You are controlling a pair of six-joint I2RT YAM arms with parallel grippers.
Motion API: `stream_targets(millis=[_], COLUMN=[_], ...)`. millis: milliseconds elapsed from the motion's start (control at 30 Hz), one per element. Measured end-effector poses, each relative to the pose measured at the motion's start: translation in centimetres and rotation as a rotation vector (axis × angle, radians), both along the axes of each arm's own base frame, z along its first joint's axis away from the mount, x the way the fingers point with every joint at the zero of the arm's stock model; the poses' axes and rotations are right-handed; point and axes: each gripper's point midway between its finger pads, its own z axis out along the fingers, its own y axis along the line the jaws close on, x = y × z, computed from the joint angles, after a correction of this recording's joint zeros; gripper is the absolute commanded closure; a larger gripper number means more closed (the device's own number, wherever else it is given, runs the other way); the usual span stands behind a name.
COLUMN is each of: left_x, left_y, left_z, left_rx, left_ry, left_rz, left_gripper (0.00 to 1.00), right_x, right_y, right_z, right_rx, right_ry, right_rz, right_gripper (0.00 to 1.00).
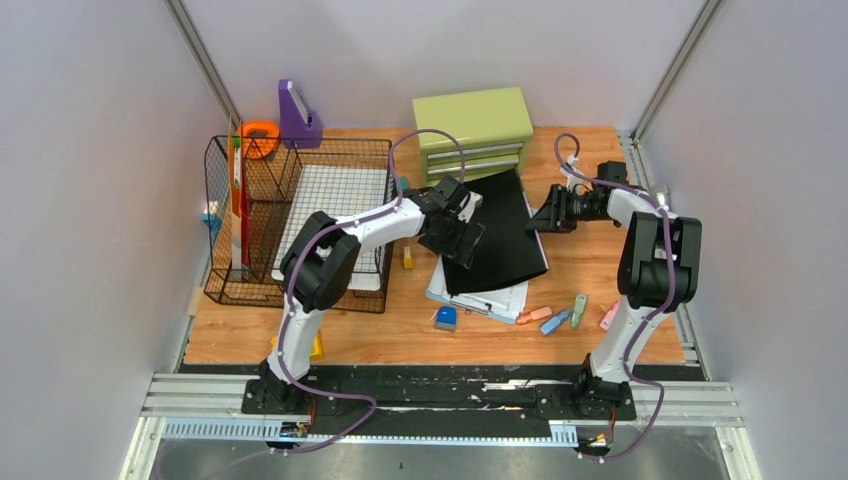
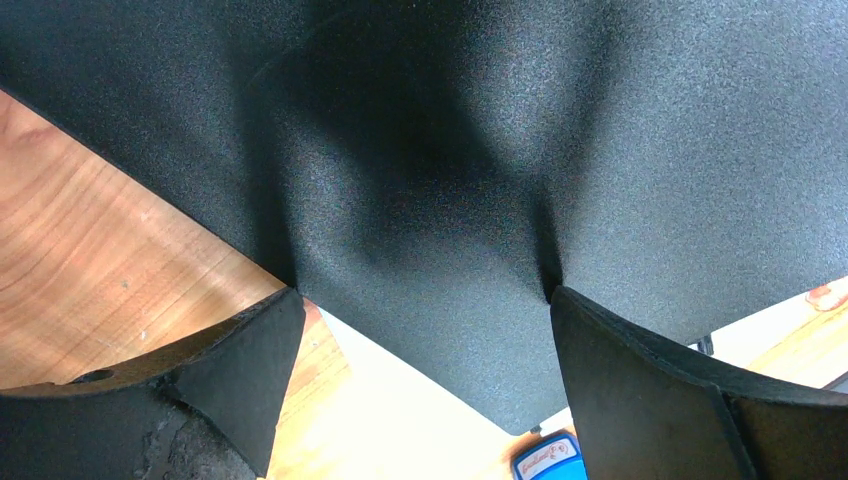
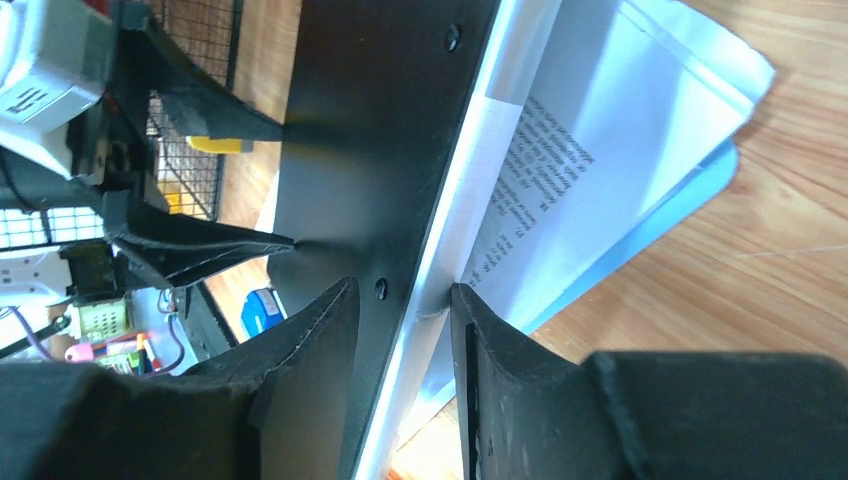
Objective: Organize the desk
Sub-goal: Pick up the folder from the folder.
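While the desk lies flat under everything, stiff and heavy, not for lifting, the black folder sits mid-desk atop papers. L gripper wide open, empty, over the cover. R gripper straddles the folder's right edge, narrow gap; can't tell if it's pinching. Cover looks thin, light, bendy, matte: grab deep at the edge.

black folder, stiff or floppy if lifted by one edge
Probably floppy: the black folder shows a bowed edge, riveted along its spine. Its matte grained cover likely grips well. Lifted by one edge, it may drag the papers beneath.
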Motion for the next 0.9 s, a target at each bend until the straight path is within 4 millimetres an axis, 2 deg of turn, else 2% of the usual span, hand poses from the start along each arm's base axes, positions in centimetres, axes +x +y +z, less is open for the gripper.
stream_targets(millis=[233,367,467,600,900], left_x=[-0.1,-0.4,-0.8,-1.2,-0.9], left_y=[0.3,-0.7,-1.4,-1.9,-1.5], left_z=[0.0,0.4,0.6,0.7,0.5], left_rx=[0.006,-0.042,-0.068,-0.087,-0.060], left_ry=[0.007,0.017,0.029,0.037,0.011], left_rz=[-0.002,-0.029,-0.048,-0.067,-0.076], left_gripper=[0.01,0.01,0.01,0.01,0.00], right_x=[-1.0,-2.6,-3.7,-4.6,-4.7], right_y=[0.6,1.8,3.1,3.7,3.3], right_z=[0.5,0.4,1.2,1.6,1.2], right_rx=[0.040,0.072,0.147,0.204,0.155], right_ry=[-0.005,0.043,0.063,0.092,0.126], right_rz=[0.048,0.089,0.135,0.159,0.137], right_gripper=[0.52,0.51,0.52,0.61,0.93])
